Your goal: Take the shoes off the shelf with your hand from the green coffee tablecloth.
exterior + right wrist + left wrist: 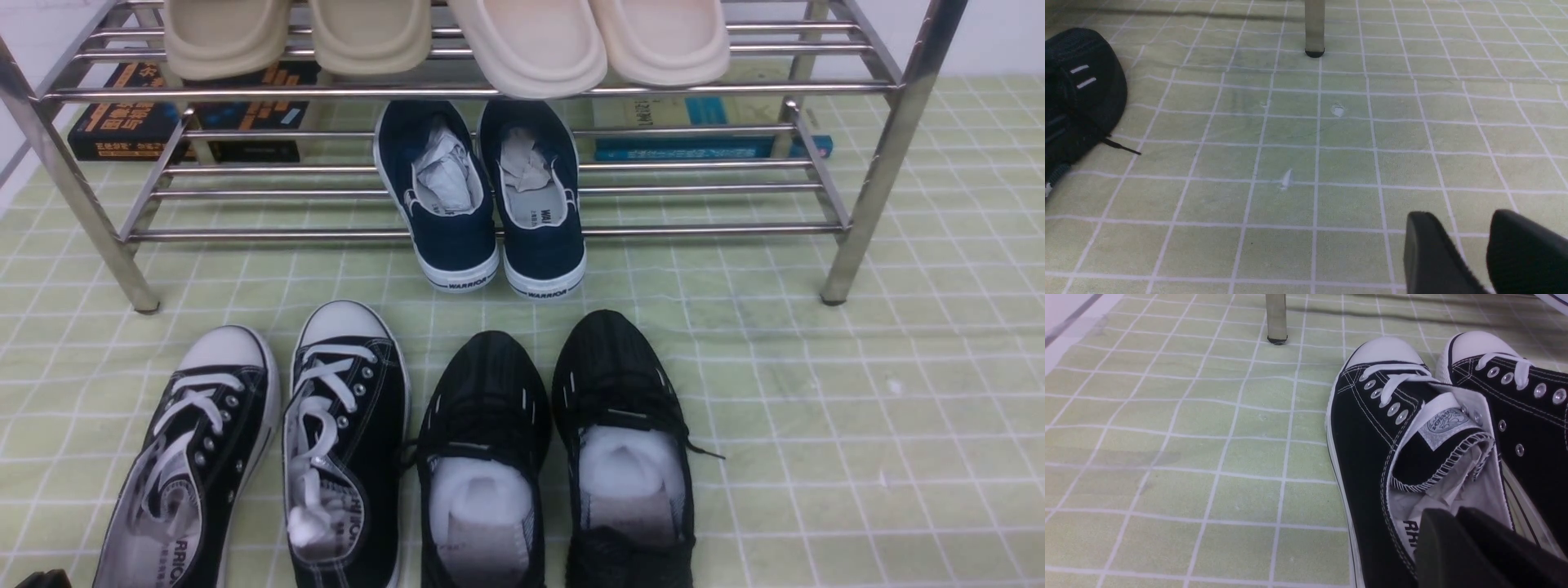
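My left gripper (1457, 539) sits at the heel opening of the shoes (261, 457); whether its jaws grip the collar I cannot tell. My right gripper (1478, 249) hovers open over bare green coffee tablecloth (857, 425). The pair stands at the desk's front-left, before the shelf (865, 188).

i'm seeing glossy chrome tubes on the shelf (490, 233), matt black canvas shoes (261, 457) with smooth white rubber toes, and soft, stained green coffee tablecloth (857, 425).
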Robot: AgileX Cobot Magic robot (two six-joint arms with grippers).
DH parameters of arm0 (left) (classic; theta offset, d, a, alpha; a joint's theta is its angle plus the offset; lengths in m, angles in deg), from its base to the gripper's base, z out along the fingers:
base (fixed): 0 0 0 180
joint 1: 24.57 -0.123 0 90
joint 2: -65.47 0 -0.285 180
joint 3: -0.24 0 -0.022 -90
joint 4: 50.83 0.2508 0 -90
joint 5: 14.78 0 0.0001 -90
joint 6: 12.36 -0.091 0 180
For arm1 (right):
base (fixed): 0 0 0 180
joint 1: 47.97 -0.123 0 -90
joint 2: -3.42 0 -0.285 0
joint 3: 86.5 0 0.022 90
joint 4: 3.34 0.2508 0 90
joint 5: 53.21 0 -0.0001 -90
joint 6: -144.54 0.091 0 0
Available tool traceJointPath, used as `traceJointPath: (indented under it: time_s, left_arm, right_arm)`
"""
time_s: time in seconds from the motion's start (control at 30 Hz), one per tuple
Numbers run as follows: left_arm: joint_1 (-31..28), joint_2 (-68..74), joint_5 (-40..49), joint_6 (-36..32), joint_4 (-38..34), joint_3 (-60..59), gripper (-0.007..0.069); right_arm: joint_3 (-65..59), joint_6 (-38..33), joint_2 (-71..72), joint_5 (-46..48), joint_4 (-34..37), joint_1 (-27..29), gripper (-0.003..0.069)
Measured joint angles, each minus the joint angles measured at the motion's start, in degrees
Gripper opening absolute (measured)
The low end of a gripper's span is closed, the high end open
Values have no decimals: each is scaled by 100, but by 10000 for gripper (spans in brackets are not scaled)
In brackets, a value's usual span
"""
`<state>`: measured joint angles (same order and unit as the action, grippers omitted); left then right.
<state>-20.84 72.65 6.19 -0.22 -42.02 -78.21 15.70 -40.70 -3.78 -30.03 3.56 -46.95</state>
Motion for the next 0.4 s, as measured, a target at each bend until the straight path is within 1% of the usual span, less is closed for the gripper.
traceJointPath:
  time_s: [0.4]
  left_arm:
    - [0, 0, 0, 0, 5, 0, 89]
  right_arm:
    - [0, 0, 0, 0, 0, 0, 237]
